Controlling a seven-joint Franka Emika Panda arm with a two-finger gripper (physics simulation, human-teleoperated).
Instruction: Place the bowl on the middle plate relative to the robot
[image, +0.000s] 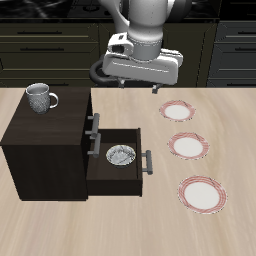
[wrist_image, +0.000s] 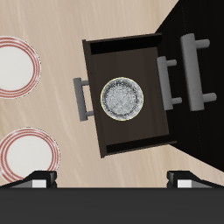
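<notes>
The small round grey-white bowl with a dark speckled pattern (image: 121, 155) lies upright on the floor of an open dark-brown wooden drawer (image: 100, 172), just below the centre of the exterior frame. In the wrist view the bowl (wrist_image: 122, 97) lies in the middle of the drawer (wrist_image: 157, 114), touching none of its walls. The drawer is pulled out of a dark-brown wooden cabinet (image: 45, 140) that fills the left-centre of the exterior frame; a grey bar handle (image: 147, 162) is fixed to the drawer's front, and 2 more grey handles (image: 96, 128) show on the closed drawers above it.

The 3 flat round white plates with red-pink striped rims lie in a line down the right side of the exterior frame, well apart from the bowl. The middle plate (image: 187, 146) is level with the drawer, just beside its handle. Another plate (image: 177, 111) lies above it in the frame, and the 3rd plate (image: 201, 193) lies below it at lower right. All 3 are bare.

The white-and-grey two-finger gripper (image: 139, 86) hangs at the upper centre of the exterior frame, above the cabinet and the drawer, touching nothing. Its fingers (wrist_image: 39, 178) stand wide apart, with nothing between them.

A grey patterned mug with a handle (image: 40, 97) stands upright on the cabinet's top at upper left. The light wooden table (image: 130, 230) carries all of it.
</notes>
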